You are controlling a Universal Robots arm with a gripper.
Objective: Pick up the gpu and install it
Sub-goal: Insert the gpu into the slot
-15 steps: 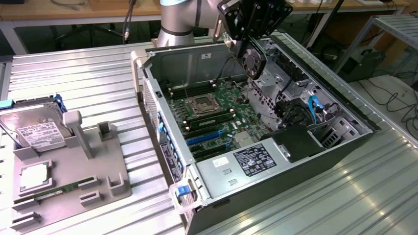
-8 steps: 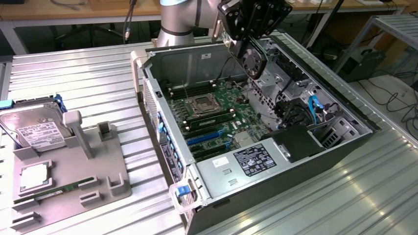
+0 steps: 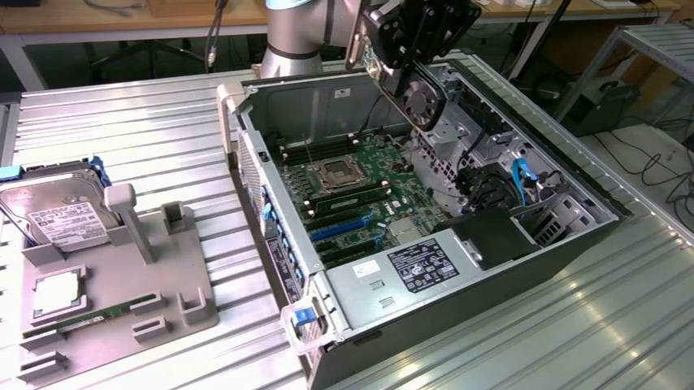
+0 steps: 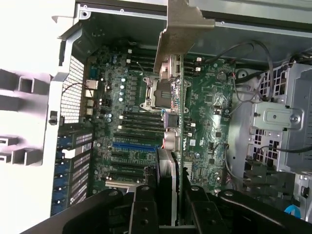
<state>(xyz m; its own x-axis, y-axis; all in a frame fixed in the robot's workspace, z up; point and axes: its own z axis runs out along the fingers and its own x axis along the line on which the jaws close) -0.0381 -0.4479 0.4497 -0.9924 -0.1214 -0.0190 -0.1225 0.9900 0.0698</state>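
Note:
The gpu (image 3: pixel 421 101) hangs upright over the open computer case (image 3: pixel 244 146), its round fan and dark side facing the exterior view's right. My gripper (image 3: pixel 418 55) is shut on the card's upper part. In the wrist view the gpu (image 4: pixel 178 122) shows edge-on between my black fingers (image 4: pixel 144 209), with its pale metal bracket (image 4: pixel 183 29) at the far end. It floats above the green motherboard (image 4: pixel 209 112), clear of the board. The blue expansion slot (image 4: pixel 136 145) lies beside the card's line, nearer the perforated rear wall, and shows as the blue slot (image 3: pixel 341 227) in the exterior view.
A grey fixture tray (image 3: pixel 119 276) stands at the exterior view's left with a silver hard drive (image 3: pixel 54 211), a processor (image 3: pixel 54 294) and a narrow memory stick (image 3: pixel 97 315). Inside the case are the power supply (image 3: pixel 425 264), drive cage (image 4: pixel 278 117) and loose cables (image 3: pixel 521 183).

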